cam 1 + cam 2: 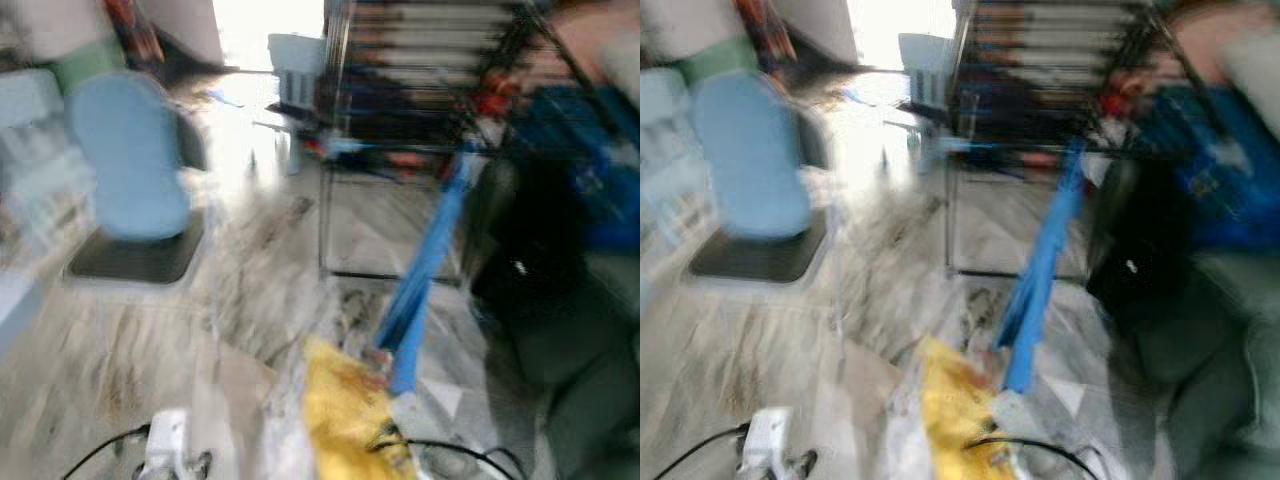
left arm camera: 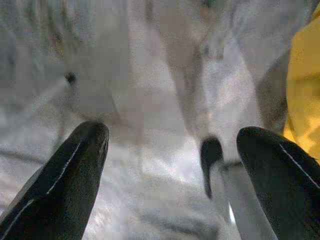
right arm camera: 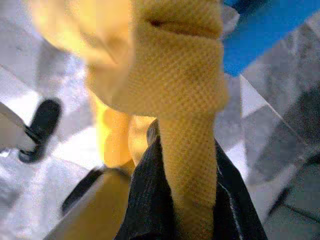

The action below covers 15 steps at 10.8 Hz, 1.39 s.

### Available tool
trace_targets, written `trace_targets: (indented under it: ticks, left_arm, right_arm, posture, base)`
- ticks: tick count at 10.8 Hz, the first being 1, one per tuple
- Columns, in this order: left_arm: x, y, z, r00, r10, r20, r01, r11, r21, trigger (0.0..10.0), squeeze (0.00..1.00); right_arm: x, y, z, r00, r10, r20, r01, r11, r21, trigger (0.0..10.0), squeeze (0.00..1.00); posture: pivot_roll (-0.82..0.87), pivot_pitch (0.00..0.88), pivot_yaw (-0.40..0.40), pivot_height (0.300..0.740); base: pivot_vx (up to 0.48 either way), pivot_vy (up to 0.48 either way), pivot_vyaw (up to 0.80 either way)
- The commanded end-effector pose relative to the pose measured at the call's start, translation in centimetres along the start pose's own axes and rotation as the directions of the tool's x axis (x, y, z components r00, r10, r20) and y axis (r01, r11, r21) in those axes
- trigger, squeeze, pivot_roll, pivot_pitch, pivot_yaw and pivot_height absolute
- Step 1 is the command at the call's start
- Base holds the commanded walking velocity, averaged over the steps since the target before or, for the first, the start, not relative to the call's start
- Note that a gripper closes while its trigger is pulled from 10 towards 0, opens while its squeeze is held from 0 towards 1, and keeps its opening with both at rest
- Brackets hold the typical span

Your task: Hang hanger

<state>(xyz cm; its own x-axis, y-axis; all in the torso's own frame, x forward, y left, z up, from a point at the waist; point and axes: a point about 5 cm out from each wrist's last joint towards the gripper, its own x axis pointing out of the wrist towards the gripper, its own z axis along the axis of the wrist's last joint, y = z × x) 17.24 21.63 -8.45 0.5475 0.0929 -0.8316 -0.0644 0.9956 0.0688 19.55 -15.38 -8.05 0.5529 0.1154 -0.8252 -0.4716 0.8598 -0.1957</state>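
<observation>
Head views blurred by motion; marble-pattern floor [image 1: 150, 340] ahead; light blue cushion [image 1: 128, 155] at left on a chair with a dark seat [image 1: 135, 258]; metal rack [image 1: 400, 150] with dark and blue clothes further ahead to the right. Yellow cloth [image 3: 175, 85] low in front, draped over the right gripper [image 3: 185, 200]; its black fingers pinched together on the mesh fabric. Left gripper [image 2: 172, 165] over the floor, fingers spread wide, nothing between them. Blue strip [image 1: 425, 270] slants down from the rack toward the cloth. Hanger: cannot be made out through blur.
</observation>
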Motion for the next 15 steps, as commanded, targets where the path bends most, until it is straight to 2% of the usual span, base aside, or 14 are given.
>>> trace_targets:
  ticks: [1, 7, 9, 10, 11, 12, 14, 15]
  left_arm:
    - [0.1, -0.6, 0.2, 1.000, -0.016, 0.002, 0.016, 1.000, 0.013, 10.0, 0.00]
    - [0.2, -0.8, 0.5, 1.000, -0.019, -0.011, 0.019, 0.998, 0.061, 10.0, 0.00]
    - [0.2, -1.0, 0.6, 1.000, -0.025, -0.009, 0.026, 0.998, 0.065, 10.0, 0.00]
    - [0.3, -1.4, 0.8, 0.999, -0.033, -0.005, 0.034, 0.997, 0.066, 10.0, 0.00]
    - [0.3, -1.5, 0.8, 1.000, -0.031, -0.005, 0.031, 0.997, 0.069, 10.0, 0.00]
    - [0.2, -1.4, 0.7, 0.999, -0.044, 0.003, 0.044, 0.997, 0.059, 10.0, 0.00]
    - [0.2, -1.3, 0.6, 0.999, -0.043, 0.001, 0.043, 0.998, 0.051, 10.0, 0.00]
    - [0.2, -1.3, 0.6, 0.999, -0.044, 0.002, 0.044, 0.998, 0.050, 10.0, 0.00]
  right_arm:
    - [-0.1, -1.2, -0.1, 0.999, -0.040, 0.006, 0.040, 0.999, -0.009, 10.0, 0.00]
    - [-0.2, -1.5, -0.7, 0.998, -0.060, -0.020, 0.060, 0.998, 0.013, 10.0, 0.00]
    - [-0.2, -1.6, -0.7, 0.997, -0.074, -0.025, 0.075, 0.996, 0.051, 10.0, 0.00]
    - [-0.3, -2.3, -0.6, 0.992, -0.123, -0.035, 0.127, 0.982, 0.142, 10.0, 0.00]
    - [-0.3, -2.7, -0.5, 0.988, -0.151, -0.041, 0.156, 0.970, 0.187, 10.0, 0.00]
    - [-0.5, -4.3, -0.3, 0.964, -0.257, -0.061, 0.262, 0.907, 0.328, 10.0, 0.00]
    - [-0.8, -5.6, -0.6, 0.940, -0.333, -0.074, 0.334, 0.851, 0.406, 10.0, 0.00]
    - [-1.0, -6.0, -0.6, 0.931, -0.357, -0.075, 0.354, 0.836, 0.419, 10.0, 0.00]
  posture:
    - [-0.11, 0.000, 0.049, 0.740]
    - [-0.14, 0.000, 0.075, 0.740]
    - [-0.14, 0.000, 0.076, 0.740]
    - [-0.15, 0.000, 0.075, 0.740]
    - [-0.15, 0.000, 0.076, 0.740]
    - [-0.16, 0.000, 0.078, 0.740]
    - [-0.17, 0.000, 0.084, 0.740]
    - [-0.17, 0.000, 0.090, 0.740]
  base:
    - [0.322, 0.356, 0.00]
    - [0.322, 0.356, 0.00]
    - [0.322, 0.354, 0.00]
    - [0.000, 0.000, 0.00]
    - [0.000, 0.000, 0.00]
    - [0.000, 0.000, 0.00]
    - [0.000, 0.000, 0.00]
    - [0.000, 0.000, 0.00]
